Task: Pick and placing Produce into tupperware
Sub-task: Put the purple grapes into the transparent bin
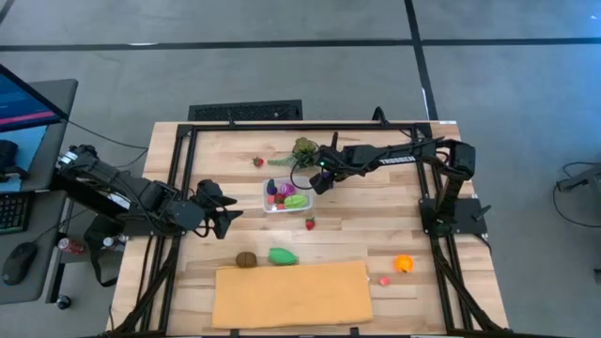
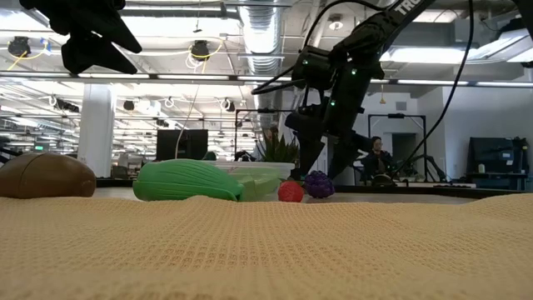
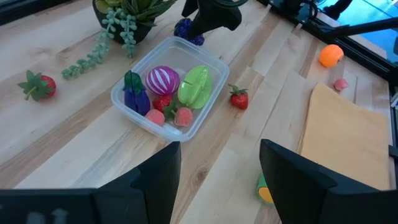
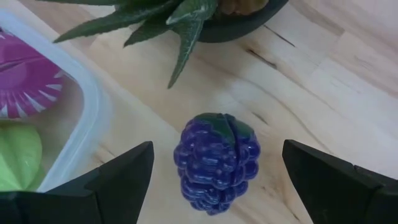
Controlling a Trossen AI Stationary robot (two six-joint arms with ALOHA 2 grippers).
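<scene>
The clear tupperware sits mid-table and holds a blue, a purple-white, a green and some red pieces. Purple toy grapes lie on the wood just beside its far-right corner, in front of the potted leafy bunch. My right gripper is open, low over the grapes, with one finger on either side and a gap to each. My left gripper is open, raised above the table left of the tub. Loose strawberries, a brown piece, a green piece, an orange piece and a pink piece lie around.
A big tan-orange sheet covers the near middle of the table. The tub's rim is close to one right finger, and the plant pot stands just beyond the grapes. Bare wood lies right of the tub.
</scene>
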